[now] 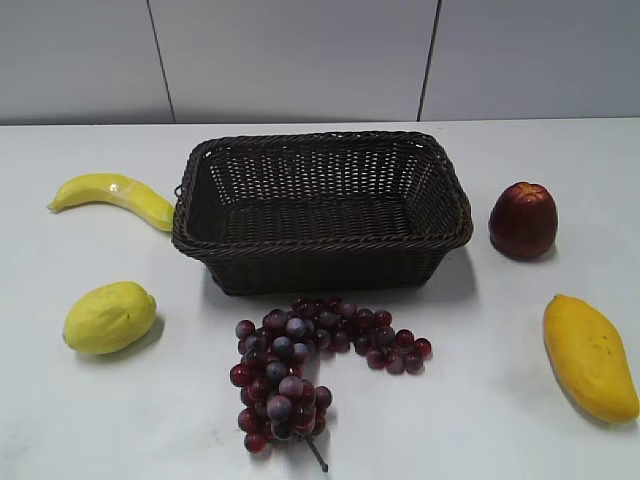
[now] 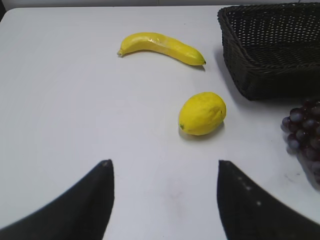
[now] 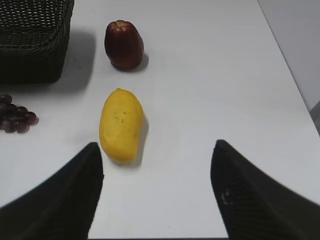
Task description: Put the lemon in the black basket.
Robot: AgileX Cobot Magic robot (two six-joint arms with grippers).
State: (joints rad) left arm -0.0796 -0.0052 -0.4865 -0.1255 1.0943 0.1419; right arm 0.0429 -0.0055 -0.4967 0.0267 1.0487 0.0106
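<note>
The lemon (image 1: pixel 109 317) is pale yellow and lies on the white table at the front left; it also shows in the left wrist view (image 2: pixel 202 113). The black basket (image 1: pixel 320 238) is a large dark woven basket at the middle back, empty; its corner shows in the left wrist view (image 2: pixel 265 55) and the right wrist view (image 3: pixel 32 45). My left gripper (image 2: pixel 162 165) is open and empty, above the table short of the lemon. My right gripper (image 3: pixel 156 147) is open and empty. Neither gripper shows in the exterior view.
A banana (image 1: pixel 115 195) lies left of the basket. A bunch of dark red grapes (image 1: pixel 305 360) lies in front of it. A dark red apple (image 1: pixel 522 220) stands to its right. A mango (image 1: pixel 590 355) lies at the front right, by my right gripper (image 3: pixel 121 125).
</note>
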